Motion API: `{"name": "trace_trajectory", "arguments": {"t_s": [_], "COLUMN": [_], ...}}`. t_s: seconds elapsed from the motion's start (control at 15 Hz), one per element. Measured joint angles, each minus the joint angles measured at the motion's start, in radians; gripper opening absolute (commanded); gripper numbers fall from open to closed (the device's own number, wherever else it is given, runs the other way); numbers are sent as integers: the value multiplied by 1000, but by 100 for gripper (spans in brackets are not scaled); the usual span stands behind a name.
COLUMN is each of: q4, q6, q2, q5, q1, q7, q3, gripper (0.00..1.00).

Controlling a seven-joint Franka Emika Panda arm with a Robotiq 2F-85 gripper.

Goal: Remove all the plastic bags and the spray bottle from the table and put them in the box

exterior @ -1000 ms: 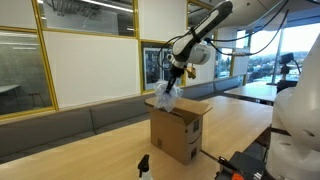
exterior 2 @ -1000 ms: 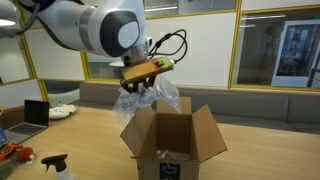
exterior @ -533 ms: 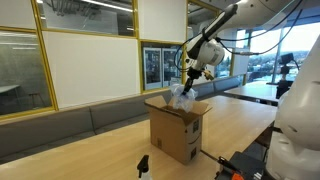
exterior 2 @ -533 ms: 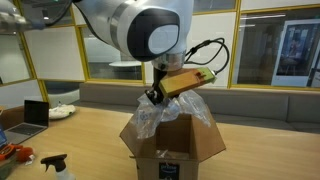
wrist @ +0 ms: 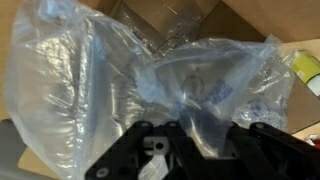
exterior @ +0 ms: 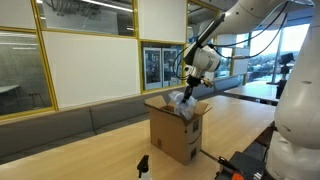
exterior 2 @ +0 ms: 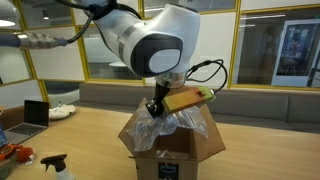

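Lowered from above the flaps, the black end effector (exterior: 185,88) in an exterior view now sinks the bundle of clear, shiny thin-film plastic bags (exterior: 180,101) into the open brown corrugated cardboard box (exterior: 178,135) on the pale wooden bench (exterior: 245,118), so letting go would likely land them inside. In an exterior view the small pale spray bottle with black trigger head (exterior 2: 54,165) waits well apart from the box. The wrist view shows the end effector clenched on the crumpled film.
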Motion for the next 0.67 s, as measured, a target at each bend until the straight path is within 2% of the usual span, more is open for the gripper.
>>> {"name": "trace_trajectory", "arguments": {"t_s": [0.07,0.13,0.27,0.67], "q4": [3,6,12,39], "q6": [-1,-2,-3,-13], "q2": [10,20,35,61], "q5": [4,6,13,15], "q1": [-11,-21,-40,-81], "q7": [-1,-1,0,8], "q3": [15,30,57,116], "gripper": [12,37,41,86]}}
